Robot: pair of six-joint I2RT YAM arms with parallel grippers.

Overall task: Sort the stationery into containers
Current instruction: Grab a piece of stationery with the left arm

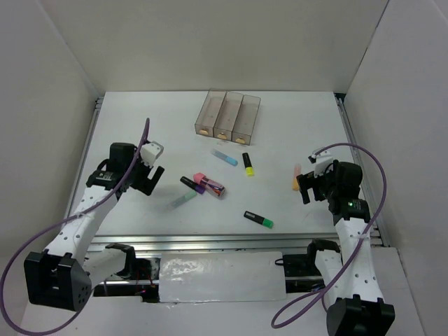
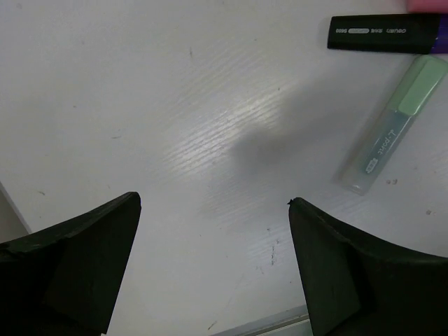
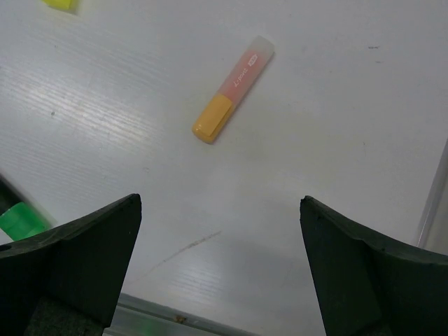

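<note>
The left jaws and right jaws gape wide, empty. The peach pen (image 3: 233, 89) lies beyond the right jaws. The mint pen (image 2: 395, 126), right of the left jaws, crowds a black pen (image 2: 385, 33), so a skewed grab might catch both. The containers (image 1: 227, 115) stand at the far side.

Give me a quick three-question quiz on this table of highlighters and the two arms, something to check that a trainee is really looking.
1. True or false: the left pincer and the right pincer both stand open with nothing held.
2. How many compartments do the containers have? A two, B three, C five.
3. Fill in: the pen lying nearest the right pincer is ____ in colour.
Key: 1 true; 2 B; 3 peach, the peach pen.
</note>
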